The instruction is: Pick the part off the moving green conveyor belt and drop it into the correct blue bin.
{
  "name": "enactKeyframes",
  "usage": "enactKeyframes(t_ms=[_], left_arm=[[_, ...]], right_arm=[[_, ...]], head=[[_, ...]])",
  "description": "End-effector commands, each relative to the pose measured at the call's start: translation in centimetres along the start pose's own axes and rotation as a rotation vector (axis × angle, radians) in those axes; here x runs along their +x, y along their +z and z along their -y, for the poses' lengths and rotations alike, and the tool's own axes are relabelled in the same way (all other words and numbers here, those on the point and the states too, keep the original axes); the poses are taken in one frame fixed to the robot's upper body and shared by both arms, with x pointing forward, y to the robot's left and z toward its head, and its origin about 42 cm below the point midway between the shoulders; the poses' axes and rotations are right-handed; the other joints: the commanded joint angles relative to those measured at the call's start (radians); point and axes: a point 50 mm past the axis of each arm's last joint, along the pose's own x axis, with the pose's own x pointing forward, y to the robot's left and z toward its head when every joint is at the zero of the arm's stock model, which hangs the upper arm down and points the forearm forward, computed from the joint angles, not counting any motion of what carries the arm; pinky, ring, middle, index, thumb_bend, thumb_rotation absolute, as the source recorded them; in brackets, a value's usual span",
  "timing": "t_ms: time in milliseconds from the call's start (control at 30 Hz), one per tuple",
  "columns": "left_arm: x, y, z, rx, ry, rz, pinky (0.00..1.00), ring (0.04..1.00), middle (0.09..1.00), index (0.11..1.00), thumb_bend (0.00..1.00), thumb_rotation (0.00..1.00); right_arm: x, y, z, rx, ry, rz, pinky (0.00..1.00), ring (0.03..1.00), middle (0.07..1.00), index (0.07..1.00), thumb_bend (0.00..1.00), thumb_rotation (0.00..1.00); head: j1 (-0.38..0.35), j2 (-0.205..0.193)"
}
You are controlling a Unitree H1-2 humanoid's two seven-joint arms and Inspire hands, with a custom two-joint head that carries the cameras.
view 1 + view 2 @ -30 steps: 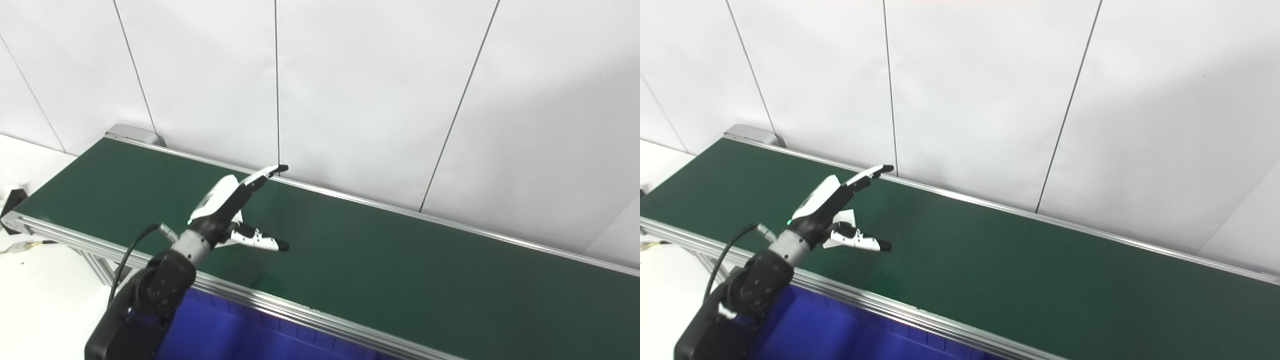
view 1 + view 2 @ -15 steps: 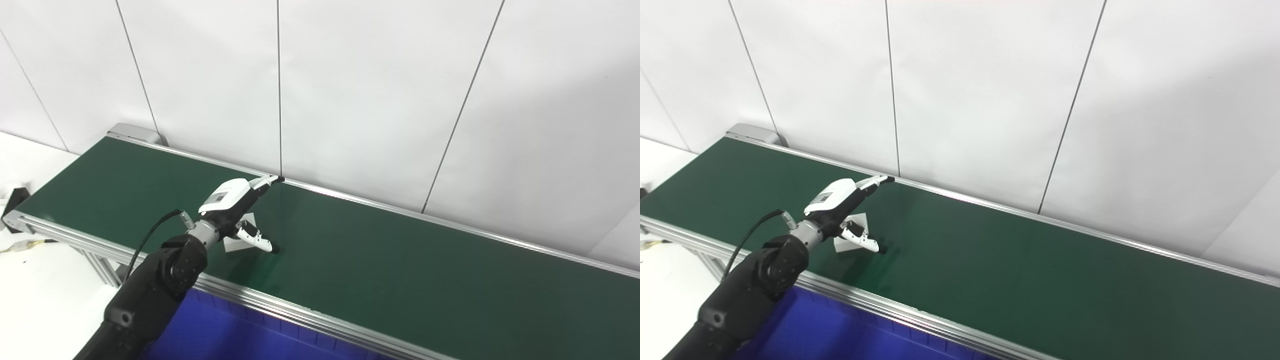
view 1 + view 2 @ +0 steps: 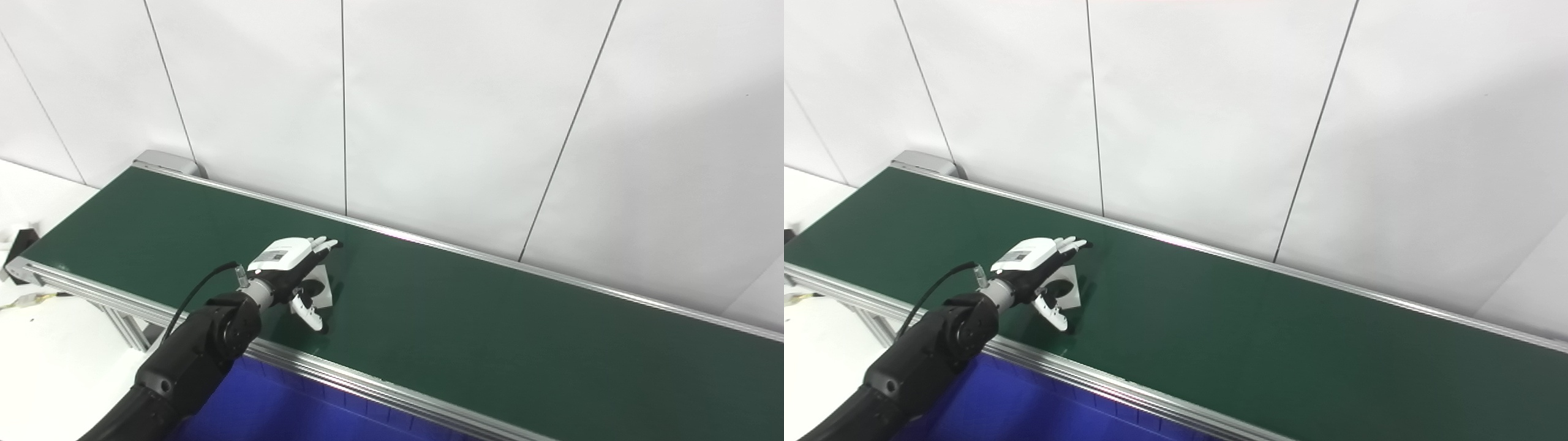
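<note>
A flat light-grey square part (image 3: pixel 323 290) lies on the green conveyor belt (image 3: pixel 490 331), near its front edge. My left hand (image 3: pixel 293 269) is low over the belt and covers the part's left side. Its fingers (image 3: pixel 323 244) reach out above the part and its thumb (image 3: pixel 308 313) points down in front of it. The hand is open; the part still rests on the belt. It also shows in the right eye view (image 3: pixel 1072 289) under the hand (image 3: pixel 1036 264). The right hand is not in view.
A blue bin (image 3: pixel 275 410) sits below the belt's front rail (image 3: pixel 380 387). A white wall stands right behind the belt. A white table surface (image 3: pixel 43 343) lies at the left, with a cable and a small black piece near the belt's end.
My left hand has dropped from above the belt down over the part and its thumb has swung downward. The part has travelled to the right along the belt.
</note>
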Motion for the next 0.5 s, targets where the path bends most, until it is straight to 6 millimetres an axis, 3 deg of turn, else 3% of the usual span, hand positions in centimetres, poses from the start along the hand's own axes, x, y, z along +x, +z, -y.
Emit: enactKeyframes(t_ms=[0, 333, 400, 433, 467], left_arm=[[0.5, -0.4, -2.5, 0.058, 0.061, -0.021, 1.0, 1.0, 1.0, 0.953, 0.88, 0.08], [0.6, -0.5, -1.5, 0.127, 0.084, -0.1, 0.97, 0.988, 0.996, 0.918, 0.8, 0.05], [0.6, -0.4, -1.4, 0.069, 0.097, -0.108, 0.89, 0.921, 0.956, 0.888, 0.76, 0.01], [0.6, -0.4, -1.3, 0.043, 0.104, -0.109, 0.57, 0.672, 0.783, 0.79, 0.68, 0.0], [0.6, -0.3, -1.3, 0.018, 0.123, -0.098, 0.55, 0.654, 0.771, 0.783, 0.67, 0.0]], right_arm=[[0.3, 1.2, 0.3, 0.012, -0.02, 0.088, 0.78, 0.809, 0.837, 0.858, 0.83, 0.19], [0.2, 1.1, 0.4, 0.003, -0.023, 0.087, 0.77, 0.802, 0.835, 0.856, 0.83, 0.22], [0.2, 1.1, 0.4, 0.001, -0.021, 0.089, 0.77, 0.801, 0.836, 0.857, 0.83, 0.22], [0.2, 1.2, 0.4, -0.001, -0.02, 0.09, 0.78, 0.805, 0.837, 0.859, 0.82, 0.22], [0.2, 1.2, 0.4, 0.0, -0.018, 0.09, 0.78, 0.805, 0.837, 0.859, 0.82, 0.22]], head=[[0.001, 0.001], [0.003, 0.005], [0.006, 0.006], [0.006, 0.006], [0.007, 0.007]])
